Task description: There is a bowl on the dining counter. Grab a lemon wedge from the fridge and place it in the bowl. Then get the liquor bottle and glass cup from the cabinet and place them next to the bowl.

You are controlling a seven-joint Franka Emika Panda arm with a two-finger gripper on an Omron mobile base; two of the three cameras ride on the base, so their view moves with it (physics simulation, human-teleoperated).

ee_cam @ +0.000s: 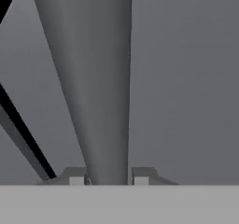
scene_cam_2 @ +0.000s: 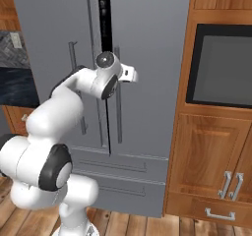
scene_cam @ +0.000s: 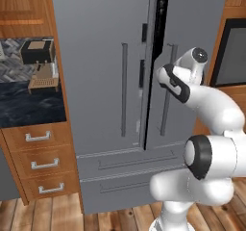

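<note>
Claw (ee_cam: 109, 177) closed around the fridge handle (ee_cam: 95, 78).

The grey bar handle goes up from between the two fingertips (ee_cam: 77, 176) and becomes wider toward the top of the picture, leaning a little to the left. One tip sits on each side of the bar, touching it or very near. Behind the handle is the flat grey door (ee_cam: 186, 78) of the fridge. On the left a thin black gap (ee_cam: 23, 129) runs diagonally, with a dark corner at the top left.
</note>
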